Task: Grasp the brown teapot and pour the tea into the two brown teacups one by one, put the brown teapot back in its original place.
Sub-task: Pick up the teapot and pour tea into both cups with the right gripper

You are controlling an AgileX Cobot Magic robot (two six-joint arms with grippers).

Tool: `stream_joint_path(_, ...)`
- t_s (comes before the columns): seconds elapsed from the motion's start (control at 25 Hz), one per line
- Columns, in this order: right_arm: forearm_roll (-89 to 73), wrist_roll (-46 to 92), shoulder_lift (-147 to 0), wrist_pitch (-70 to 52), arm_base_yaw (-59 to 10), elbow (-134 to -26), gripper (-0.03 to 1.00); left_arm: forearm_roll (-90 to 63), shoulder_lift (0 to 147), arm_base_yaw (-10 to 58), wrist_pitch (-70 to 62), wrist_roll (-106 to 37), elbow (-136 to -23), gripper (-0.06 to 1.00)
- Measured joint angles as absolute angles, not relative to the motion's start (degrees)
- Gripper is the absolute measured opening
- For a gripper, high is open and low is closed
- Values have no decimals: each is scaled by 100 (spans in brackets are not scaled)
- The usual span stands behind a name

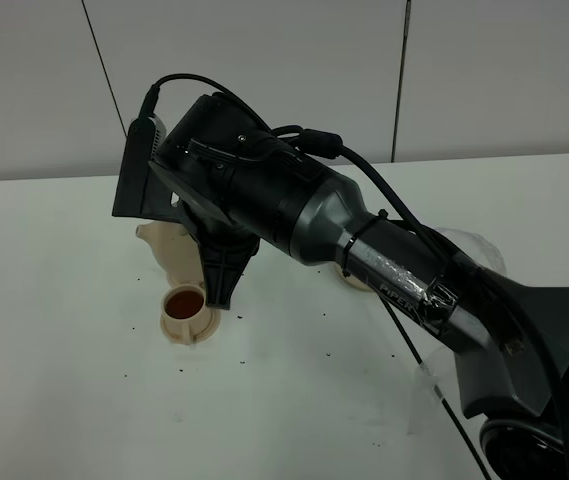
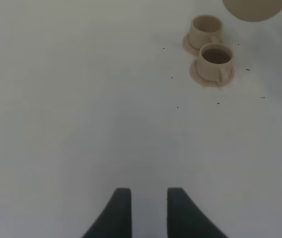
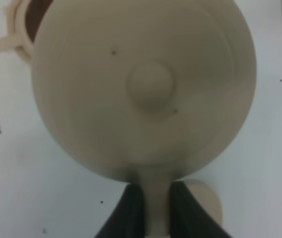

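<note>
Teapot (image 3: 145,89) hangs over the table (image 1: 64,400) in my right gripper (image 3: 153,191), clenched on its handle (image 3: 155,218), just beside the tea-filled teacup (image 1: 186,310), while my left gripper (image 2: 148,193) sits spread and empty, well apart from it and the second teacup (image 2: 206,29).

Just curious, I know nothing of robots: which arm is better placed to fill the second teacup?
Right, probably: the right gripper holds the brown teapot by its handle near the teacups; the left gripper is open, empty, and well away from them.
</note>
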State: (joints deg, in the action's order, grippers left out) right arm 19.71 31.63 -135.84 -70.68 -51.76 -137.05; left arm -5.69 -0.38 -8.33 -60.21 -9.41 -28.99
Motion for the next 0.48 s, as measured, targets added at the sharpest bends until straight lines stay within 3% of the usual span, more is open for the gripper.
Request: stream_joint_path(0.48,808,2705,-13580,-7074,-4709,-13705,10,-569,-38,-833,-6021,-941,-2899,25)
